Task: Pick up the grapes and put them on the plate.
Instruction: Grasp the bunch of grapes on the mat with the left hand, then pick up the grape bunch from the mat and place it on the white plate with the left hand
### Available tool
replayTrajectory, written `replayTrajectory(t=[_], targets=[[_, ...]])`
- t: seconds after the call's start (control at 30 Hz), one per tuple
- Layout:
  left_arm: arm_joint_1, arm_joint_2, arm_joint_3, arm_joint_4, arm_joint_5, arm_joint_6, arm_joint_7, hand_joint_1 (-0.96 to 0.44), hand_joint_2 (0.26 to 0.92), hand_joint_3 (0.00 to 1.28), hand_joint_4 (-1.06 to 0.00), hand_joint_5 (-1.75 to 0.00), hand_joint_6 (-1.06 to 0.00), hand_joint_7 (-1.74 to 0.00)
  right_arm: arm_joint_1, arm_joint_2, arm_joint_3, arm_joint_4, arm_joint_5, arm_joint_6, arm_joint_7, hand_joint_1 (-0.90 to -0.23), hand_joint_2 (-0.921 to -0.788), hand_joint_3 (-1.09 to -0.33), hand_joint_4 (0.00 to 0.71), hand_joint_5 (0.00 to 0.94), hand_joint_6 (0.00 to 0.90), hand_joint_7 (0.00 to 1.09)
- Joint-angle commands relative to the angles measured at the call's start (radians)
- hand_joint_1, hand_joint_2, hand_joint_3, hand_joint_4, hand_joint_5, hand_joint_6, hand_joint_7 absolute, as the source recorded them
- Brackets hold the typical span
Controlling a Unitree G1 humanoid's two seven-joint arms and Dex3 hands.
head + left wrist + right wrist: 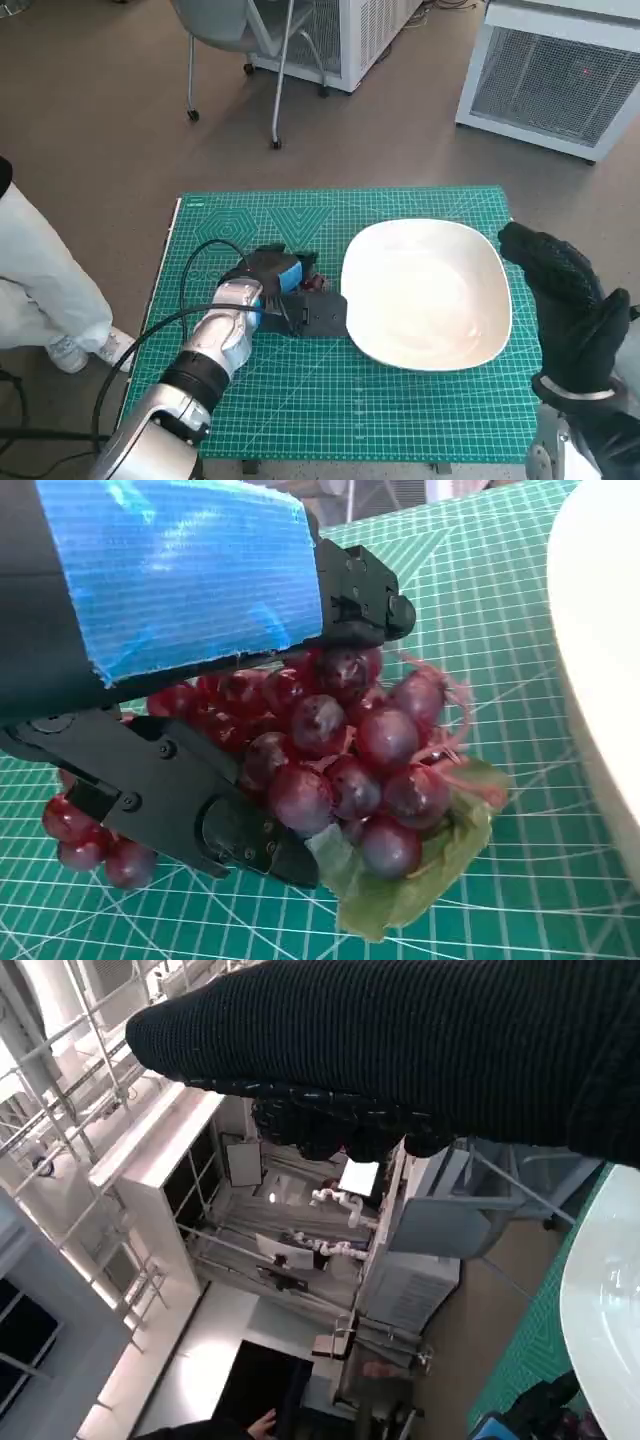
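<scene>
Just beside the wide white ceramic plate (428, 292), the blue-taped black left hand (285, 290) closes around the bunch of dark-red plastic grapes (340, 760) on the green cutting mat (330, 400), apparently gripping it, while the black-gloved right hand (570, 300) hovers past the plate's far edge, fingers extended and empty.

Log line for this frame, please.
stage: grasping | left hand: gripping grapes on mat | right hand: holding nothing, beside plate | plate: no grapes yet

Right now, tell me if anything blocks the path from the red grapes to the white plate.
Nothing visible does. The left hand grips the red grapes beside the white plate, only bare green mat between.
</scene>
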Motion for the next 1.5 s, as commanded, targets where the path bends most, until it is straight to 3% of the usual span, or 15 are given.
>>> replayTrajectory(t=[0.03, 0.33, 0.43, 0.5, 0.6, 0.67, 0.77, 0.9, 0.93, 1.13, 1.5], targets=[[-0.020, -0.003, -0.016, 0.036, -0.008, 0.005, -0.002, -0.19, 0.738, 0.00, -0.11, 0.00, -0.29, 0.00, 0.013, 0.003, 0.002, 0.020, -0.004, 0.003, 0.001, -0.481, -0.921, -0.535, 0.569, 0.000, 0.188, 0.66], [-0.040, -0.008, -0.032, 0.076, -0.012, 0.009, 0.007, -0.20, 0.755, 0.01, -0.11, 0.00, -0.30, -0.01, 0.007, 0.006, 0.006, 0.029, 0.000, 0.001, 0.003, -0.483, -0.921, -0.536, 0.569, 0.000, 0.188, 0.67], [-0.043, -0.010, -0.032, 0.087, -0.018, 0.005, 0.026, -0.16, 0.774, 0.01, -0.20, -0.03, -0.37, -0.03, 0.006, 0.005, 0.006, 0.029, 0.001, 0.001, 0.004, -0.483, -0.921, -0.536, 0.569, 0.000, 0.188, 0.67], [-0.040, -0.009, -0.033, 0.091, -0.018, -0.005, 0.054, -0.04, 0.811, 0.03, -0.36, -0.26, -0.47, -0.05, 0.005, 0.005, 0.006, 0.029, 0.003, 0.002, 0.004, -0.483, -0.921, -0.536, 0.569, 0.000, 0.190, 0.67], [-0.027, -0.003, -0.047, 0.090, -0.005, -0.024, 0.113, 0.23, 0.791, 0.26, -0.53, -0.96, -0.66, -0.09, 0.005, 0.003, 0.006, 0.028, 0.004, 0.003, 0.005, -0.483, -0.921, -0.535, 0.569, 0.000, 0.191, 0.67], [-0.020, 0.001, -0.061, 0.090, 0.008, -0.031, 0.147, 0.31, 0.732, 0.47, -0.52, -1.26, -0.73, -0.11, 0.005, 0.002, 0.005, 0.028, 0.005, 0.003, 0.006, -0.483, -0.921, -0.535, 0.569, 0.000, 0.192, 0.67], [-0.016, 0.003, -0.078, 0.091, 0.019, -0.035, 0.176, 0.33, 0.733, 0.59, -0.46, -1.48, -0.76, -0.20, 0.004, 0.001, 0.003, 0.029, 0.007, 0.002, 0.008, -0.483, -0.921, -0.535, 0.569, 0.000, 0.192, 0.67], [-0.015, 0.006, -0.097, 0.086, 0.024, -0.040, 0.193, 0.12, 0.856, 0.41, -0.41, -1.49, -0.52, -1.00, 0.002, 0.000, 0.002, 0.032, 0.009, 0.001, 0.010, -0.483, -0.921, -0.535, 0.569, 0.000, 0.192, 0.67], [-0.016, 0.007, -0.100, 0.085, 0.024, -0.042, 0.195, 0.09, 0.875, 0.38, -0.41, -1.51, -0.49, -1.09, 0.001, 0.000, 0.001, 0.034, 0.009, 0.000, 0.011, -0.483, -0.921, -0.535, 0.569, 0.000, 0.192, 0.67], [-0.021, 0.009, -0.108, 0.088, 0.020, -0.047, 0.196, 0.01, 0.915, 0.29, -0.44, -1.55, -0.43, -1.22, -0.003, 0.000, 0.001, 0.040, 0.006, -0.004, 0.012, -0.483, -0.921, -0.535, 0.570, 0.000, 0.192, 0.67], [-0.025, 0.011, -0.102, 0.097, 0.002, -0.062, 0.194, 0.00, 0.921, 0.29, -0.45, -1.53, -0.39, -1.29, -0.007, -0.002, 0.000, 0.046, 0.006, -0.009, 0.014, -0.483, -0.921, -0.534, 0.570, 0.000, 0.194, 0.67]])
